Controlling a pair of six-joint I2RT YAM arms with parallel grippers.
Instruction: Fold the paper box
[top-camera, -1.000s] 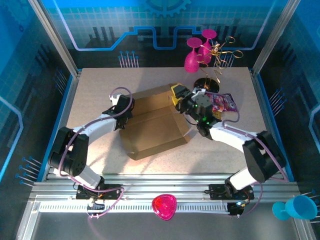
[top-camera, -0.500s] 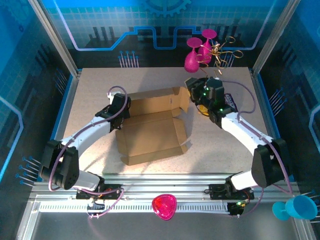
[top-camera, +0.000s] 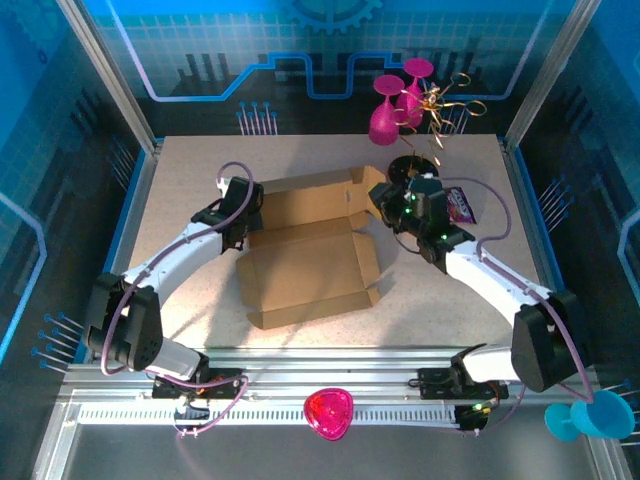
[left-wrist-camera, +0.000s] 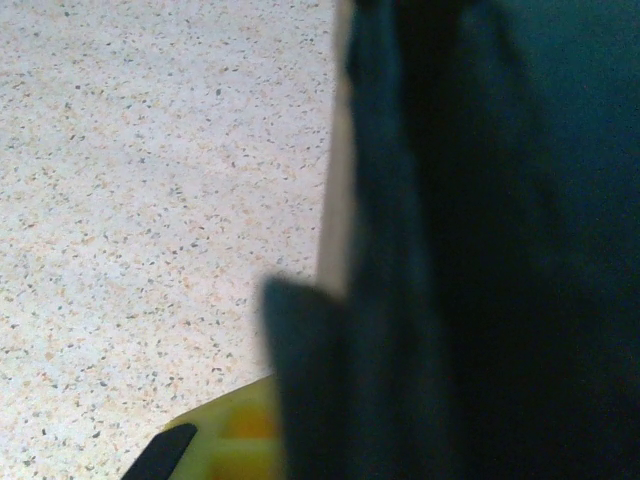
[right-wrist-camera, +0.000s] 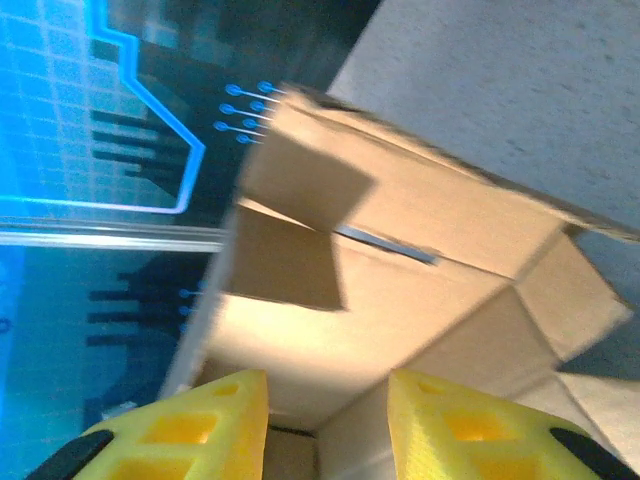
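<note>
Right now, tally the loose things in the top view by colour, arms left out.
Brown: 1, the paper box
Pink: 3, two glasses and a bowl
Purple: 1, the snack packet
Gold: 1, the wire stand
Blue: 1, the cup
Total: 7

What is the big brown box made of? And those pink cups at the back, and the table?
The paper box looks like plain brown cardboard, matte, with creases and flaps that bend. The pink cups look like shiny see-through plastic, though they could be glass. The table has a speckled, stone-like matte top; it may be laminate.
</note>
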